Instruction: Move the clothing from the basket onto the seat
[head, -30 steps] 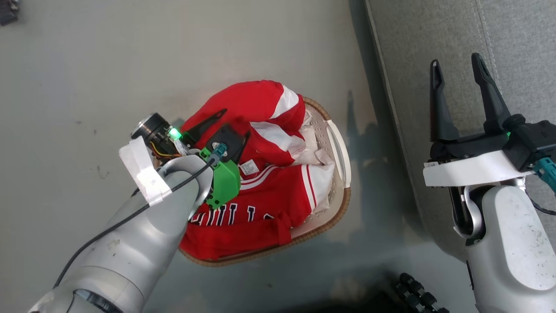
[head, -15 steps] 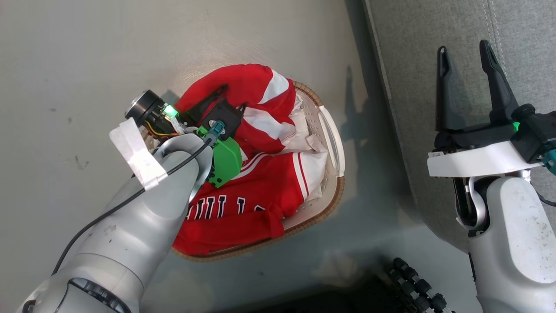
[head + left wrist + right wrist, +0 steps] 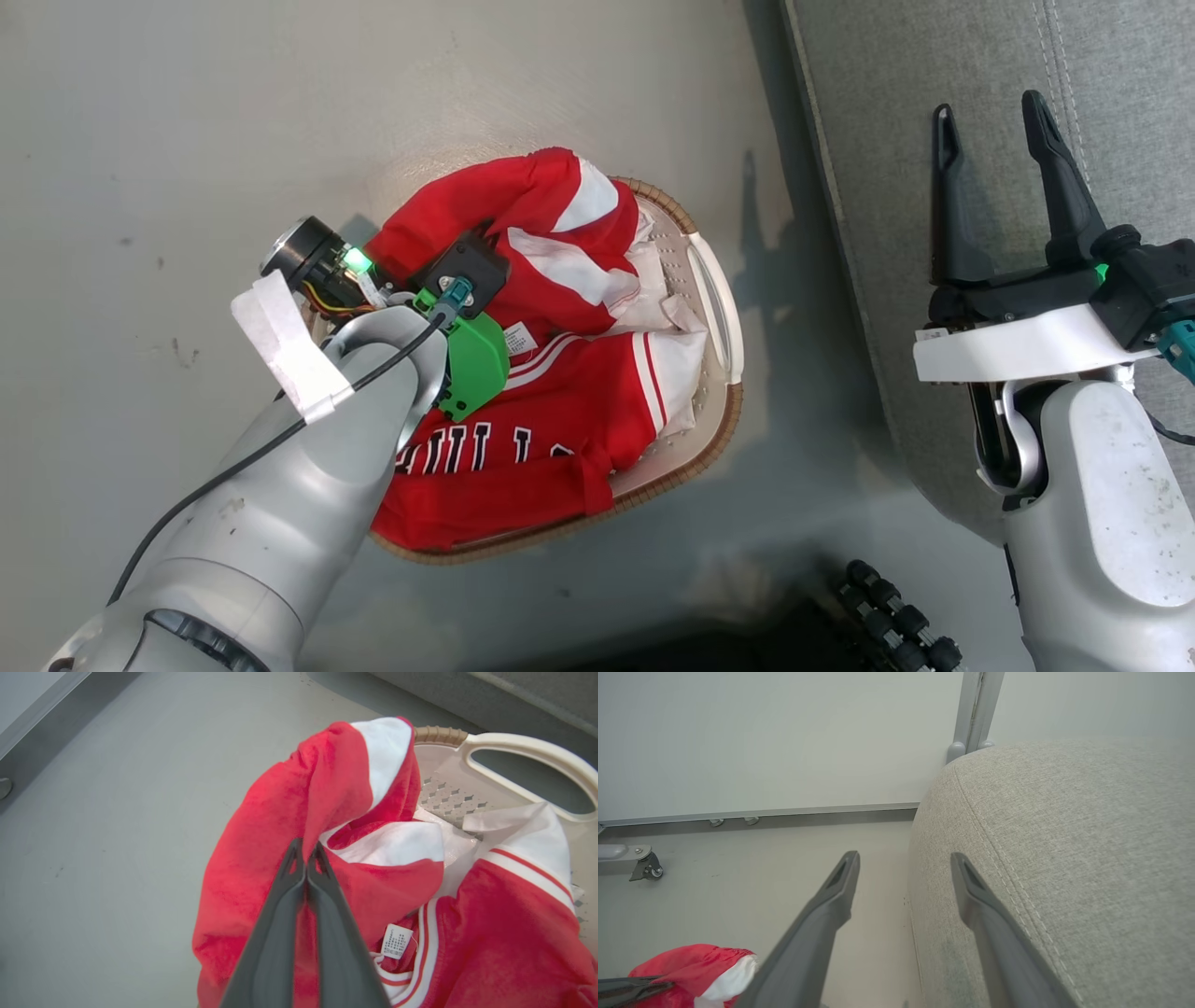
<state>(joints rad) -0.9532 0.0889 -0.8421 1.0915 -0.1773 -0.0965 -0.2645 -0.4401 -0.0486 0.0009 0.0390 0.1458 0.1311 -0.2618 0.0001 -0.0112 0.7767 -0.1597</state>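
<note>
My left gripper [image 3: 306, 851] is pinched shut on a fold of the top red jersey [image 3: 261, 821] in the basket [image 3: 721, 308] mid-frame, right gripper [image 3: 991, 131] spread open by the seat [image 3: 896, 84] at upper right, so I'd lift high enough to drag it all clear before swinging over.

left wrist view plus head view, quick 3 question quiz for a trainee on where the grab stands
1. True or false: the left gripper is shut on a fold of the clothing.
2. The right gripper is: A) shut on a handle; B) open, holding nothing, by the seat edge; C) carrying a jersey.
3. What does the basket stand on?
Key: 1 true; 2 B; 3 the floor, beside the seat.
</note>
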